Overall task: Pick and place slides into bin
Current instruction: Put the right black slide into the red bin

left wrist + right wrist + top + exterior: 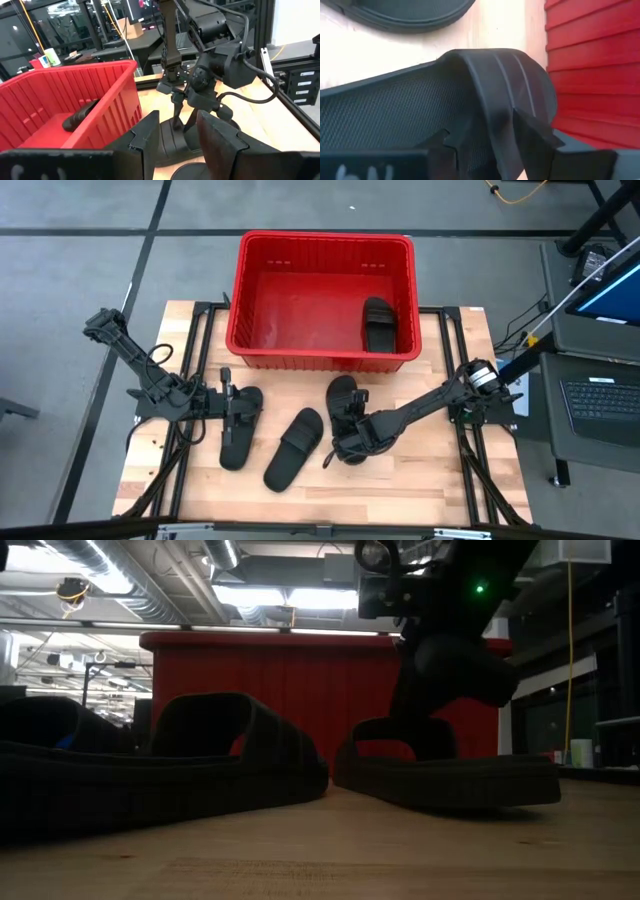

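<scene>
Three black slides lie sole-down on the wooden table: a left one (pixel 240 430), a middle one (pixel 295 448) and a right one (pixel 346 402). Another slide (pixel 380 323) lies inside the red bin (pixel 250 340) at the table's far edge. My right gripper (pixel 485 135) slants down onto the right slide (pixel 445 775), fingers apart, with the strap's edge (pixel 490 115) between them. My left gripper (pixel 175 135) hovers open and about level above the left slide, nothing between its fingers. My right gripper comes slanting down from the table's right side and straddles the right slide's strap (pixel 495 85) at its edge. One finger (pixel 445 145) is over the footbed, the other (pixel 535 132) outside the strap. Whether they touch the strap I cannot tell. The slide lies flat on the table.
The bin's near wall (pixel 590 75) stands close behind the right slide. Black frame rails (pixel 200 370) run along the table's left and right sides. A desk with a laptop (pixel 600 395) stands beyond the right edge. Bare wood lies along the near edge (pixel 400 490).
</scene>
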